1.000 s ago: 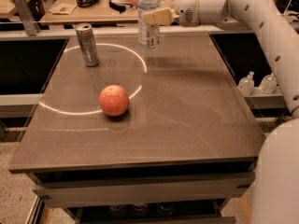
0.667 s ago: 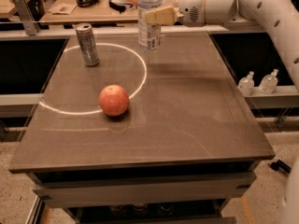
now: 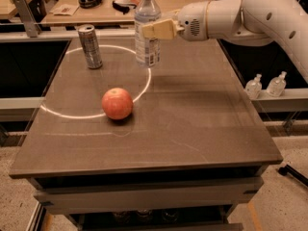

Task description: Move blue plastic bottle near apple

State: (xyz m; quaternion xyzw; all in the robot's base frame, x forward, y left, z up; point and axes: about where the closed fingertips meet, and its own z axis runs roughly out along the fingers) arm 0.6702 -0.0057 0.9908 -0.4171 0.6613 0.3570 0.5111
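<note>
Your gripper (image 3: 147,30) clasps the upright blue plastic bottle (image 3: 147,53); the apple (image 3: 117,103) lies well apart from it, camera-ward

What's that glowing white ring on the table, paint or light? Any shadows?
Camera view: the ring looks like lamp glare on the glossy table, not paint; the apple sits on its near arc, with a soft shadow beneath; the gripper holds the bottle at the far arc.

cream gripper (image 3: 150,30) at far centre clasps the clear, white-capped blue plastic bottle (image 3: 147,53); red-orange apple (image 3: 117,103) with yellowish patches; silver can (image 3: 90,47); brown table (image 3: 207,124) with a white ring (image 3: 72,115).
</note>
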